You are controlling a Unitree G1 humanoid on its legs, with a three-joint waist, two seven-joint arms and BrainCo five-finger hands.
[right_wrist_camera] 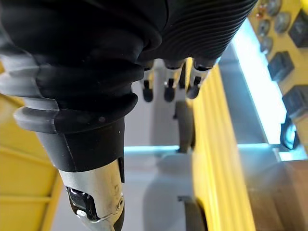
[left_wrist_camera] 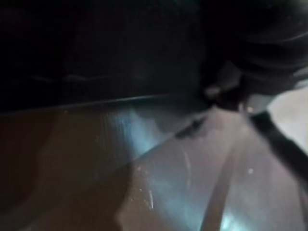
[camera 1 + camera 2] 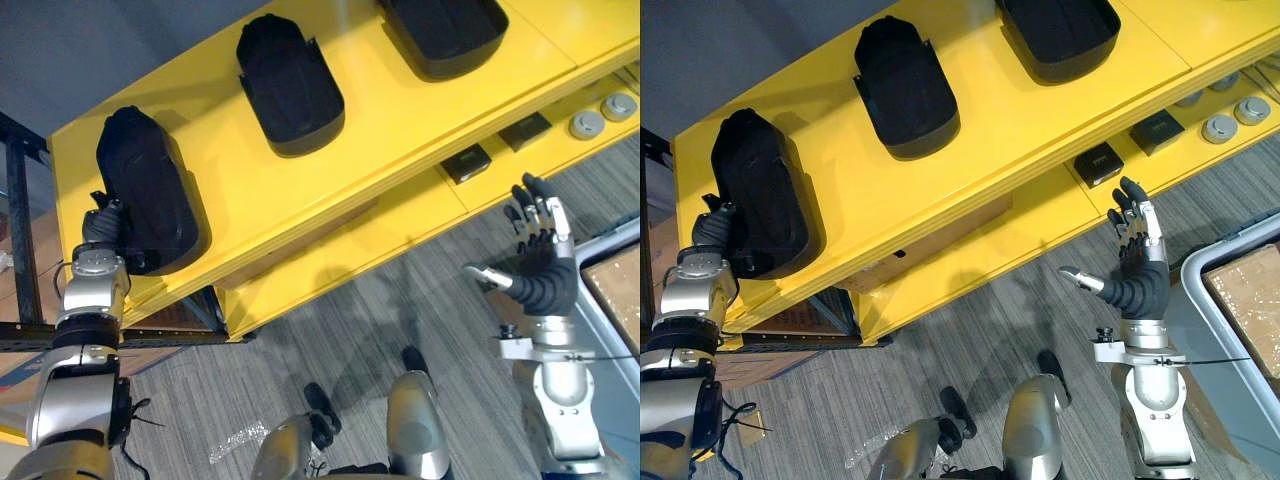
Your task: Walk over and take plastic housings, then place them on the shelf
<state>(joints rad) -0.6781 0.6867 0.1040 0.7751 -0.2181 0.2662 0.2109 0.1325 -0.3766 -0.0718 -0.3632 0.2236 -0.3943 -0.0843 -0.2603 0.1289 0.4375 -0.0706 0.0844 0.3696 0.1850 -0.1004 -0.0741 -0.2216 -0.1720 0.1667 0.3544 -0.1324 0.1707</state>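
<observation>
Three black plastic housings lie on the top board of the yellow shelf [image 3: 400,120]: one at the left end [image 3: 150,190], one in the middle [image 3: 290,85] and one at the far right [image 3: 445,30], cut off by the view's edge. My left hand [image 3: 103,225] rests against the near left end of the left housing; the left wrist view shows that housing [image 2: 120,48] as a dark mass on the board. My right hand [image 3: 1135,275] is raised over the floor in front of the lower board, open and holding nothing.
The lower yellow board carries small black boxes [image 3: 466,162] and grey round parts [image 3: 587,124]. A grey bin [image 3: 1200,275] with a cardboard box [image 3: 1250,300] stands at the right. A black frame [image 3: 20,220] stands left of the shelf. Grey carpet lies in front.
</observation>
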